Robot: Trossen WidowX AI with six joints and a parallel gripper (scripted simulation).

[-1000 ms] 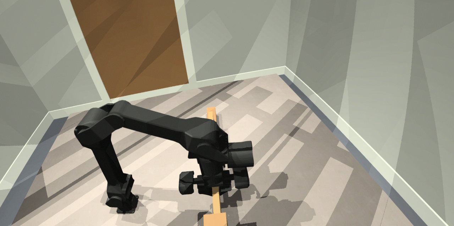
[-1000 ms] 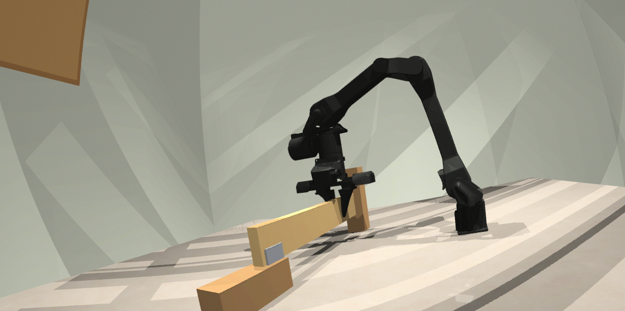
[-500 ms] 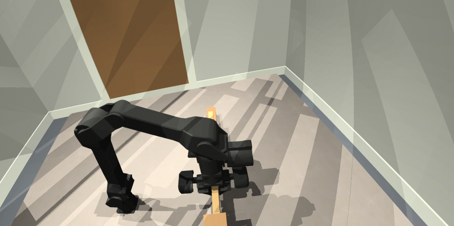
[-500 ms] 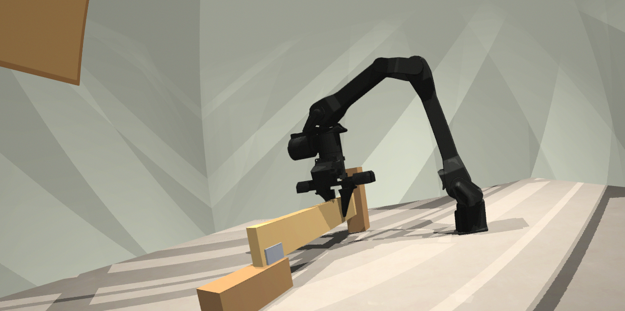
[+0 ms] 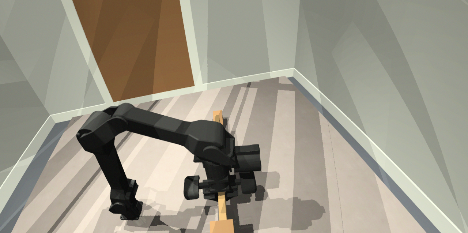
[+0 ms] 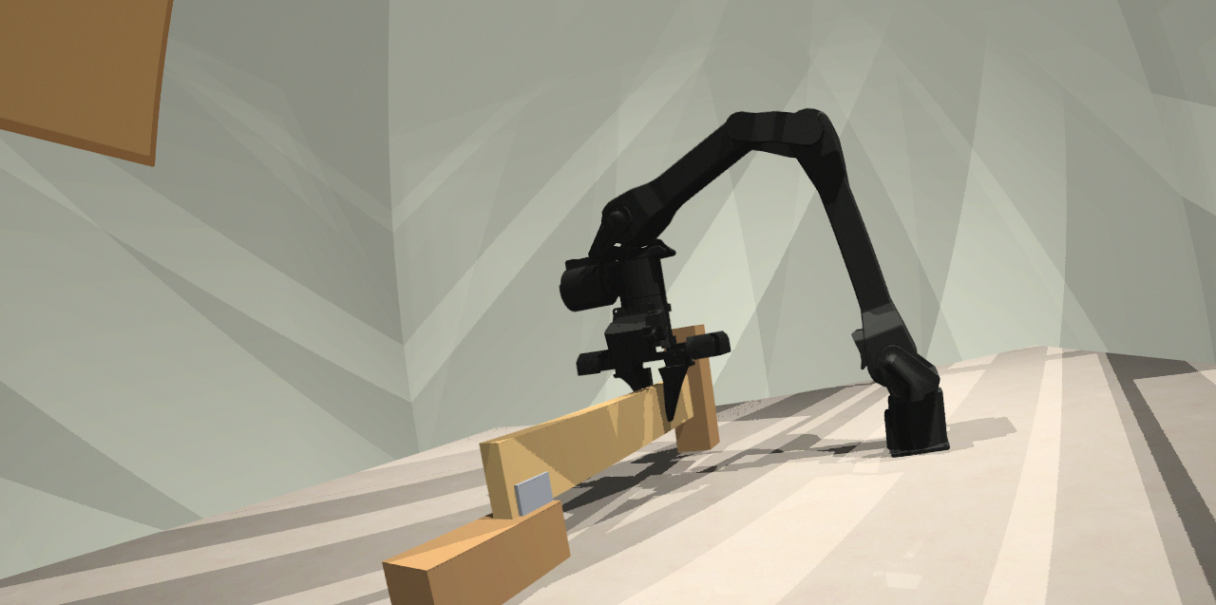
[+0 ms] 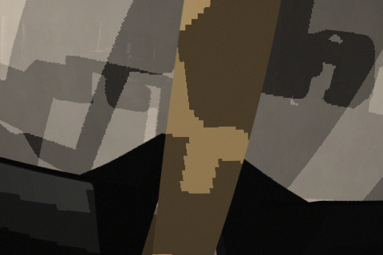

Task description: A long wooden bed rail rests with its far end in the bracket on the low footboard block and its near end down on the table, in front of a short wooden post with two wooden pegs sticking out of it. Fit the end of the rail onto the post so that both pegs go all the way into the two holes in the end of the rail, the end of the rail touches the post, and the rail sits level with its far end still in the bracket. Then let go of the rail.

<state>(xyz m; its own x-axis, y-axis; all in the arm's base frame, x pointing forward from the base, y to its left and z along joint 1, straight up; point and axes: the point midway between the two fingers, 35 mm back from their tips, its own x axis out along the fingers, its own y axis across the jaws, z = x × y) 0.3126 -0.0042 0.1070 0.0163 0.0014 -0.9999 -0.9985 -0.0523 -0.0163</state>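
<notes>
The long wooden rail [image 5: 222, 208] [image 6: 578, 440] [image 7: 223, 68] is off the floor at its near end and looks roughly level. Its far end sits on the footboard block [image 5: 217, 112] [image 6: 502, 555], beside the grey bracket [image 6: 534, 492]. My gripper [image 5: 221, 195] [image 6: 656, 399] [image 7: 188, 147] is shut on the rail near the post end, with one finger on each side. The wooden post [image 5: 221, 226] [image 6: 705, 397] stands upright at that end. The rail's end overlaps the post in the exterior view. The pegs and holes are hidden, and I cannot tell whether the end touches the post.
My arm reaches over from its base [image 5: 129, 210] [image 6: 916, 423], which stands to one side of the rail. Walls surround the floor. A brown panel [image 5: 140, 35] is on the back wall in the top view. Striped shadows cross the floor and walls.
</notes>
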